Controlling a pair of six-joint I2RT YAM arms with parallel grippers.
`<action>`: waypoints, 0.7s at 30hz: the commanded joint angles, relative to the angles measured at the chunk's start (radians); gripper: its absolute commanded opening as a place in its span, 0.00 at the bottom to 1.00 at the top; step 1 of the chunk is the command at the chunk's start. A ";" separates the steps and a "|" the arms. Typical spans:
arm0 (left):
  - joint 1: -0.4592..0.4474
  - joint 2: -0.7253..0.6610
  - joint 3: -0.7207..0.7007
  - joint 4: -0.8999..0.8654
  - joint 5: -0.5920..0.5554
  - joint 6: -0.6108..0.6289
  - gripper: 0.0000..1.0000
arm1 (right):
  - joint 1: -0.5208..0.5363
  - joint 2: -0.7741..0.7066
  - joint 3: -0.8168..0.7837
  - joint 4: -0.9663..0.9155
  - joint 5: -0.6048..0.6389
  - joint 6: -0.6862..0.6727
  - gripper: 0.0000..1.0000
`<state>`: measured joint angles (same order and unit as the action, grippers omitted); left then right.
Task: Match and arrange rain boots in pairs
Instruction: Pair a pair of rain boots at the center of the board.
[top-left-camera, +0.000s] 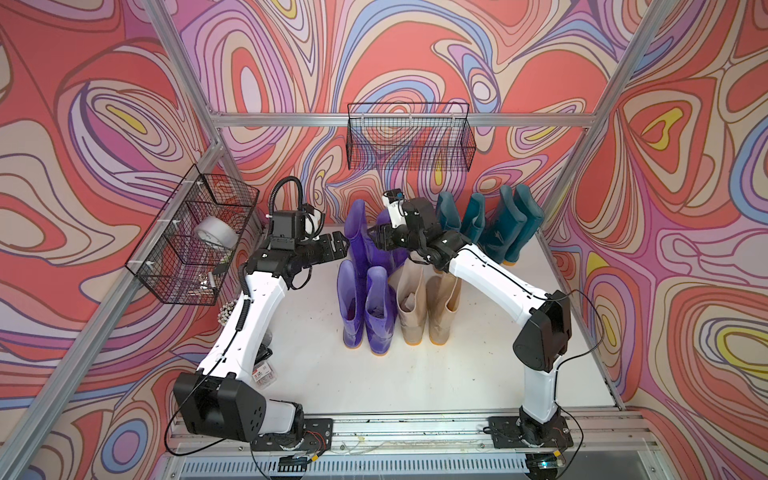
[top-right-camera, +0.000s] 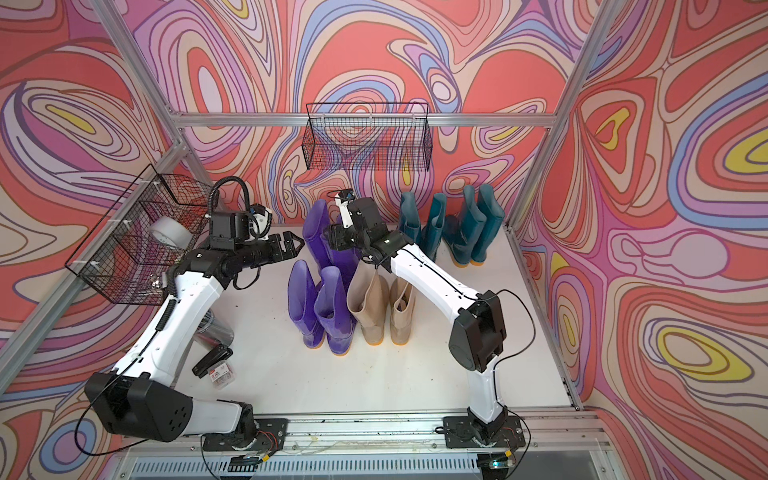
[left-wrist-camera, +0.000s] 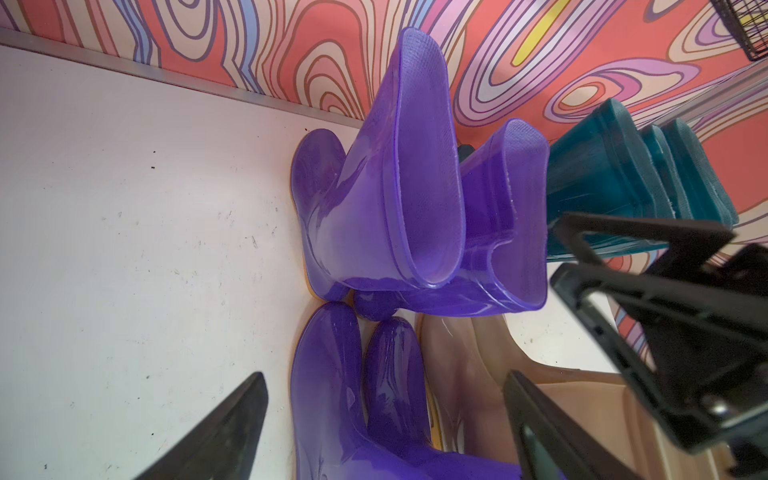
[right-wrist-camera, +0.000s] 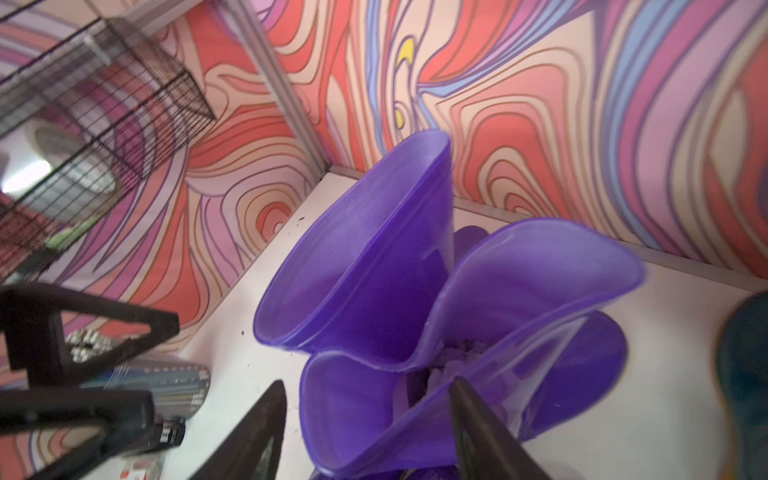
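White bench top (top-left-camera: 415, 386), scuffed, with dark specks. Standing on it:
- four teal boots (top-left-camera: 509, 232), along the back edge toward the right corner
- rear purple boots (top-left-camera: 359, 237), back edge centre, shafts touching
- front purple pair (top-left-camera: 353, 307) and beige pair (top-left-camera: 409, 307), side by side mid-bench

Small labelled box (top-right-camera: 222, 376) lies near the left edge.

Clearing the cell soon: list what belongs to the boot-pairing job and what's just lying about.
Job:
- purple boots
- beige boots
- teal boots

Lying about:
- tape roll in the side wire basket
- back-wall wire basket
- small labelled box
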<state>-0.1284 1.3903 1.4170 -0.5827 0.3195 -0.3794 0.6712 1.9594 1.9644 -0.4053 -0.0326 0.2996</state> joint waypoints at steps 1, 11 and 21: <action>0.011 -0.005 -0.010 0.020 0.019 -0.015 0.91 | 0.003 -0.001 0.095 -0.135 0.253 0.075 0.68; 0.018 -0.005 -0.013 0.018 0.020 -0.018 0.90 | -0.004 0.245 0.462 -0.391 0.356 0.271 0.78; 0.020 -0.007 -0.020 0.029 0.041 -0.029 0.90 | -0.005 0.294 0.419 -0.353 0.351 0.340 0.98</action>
<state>-0.1165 1.3899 1.4078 -0.5755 0.3466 -0.3977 0.6670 2.2429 2.3737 -0.7597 0.3061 0.6079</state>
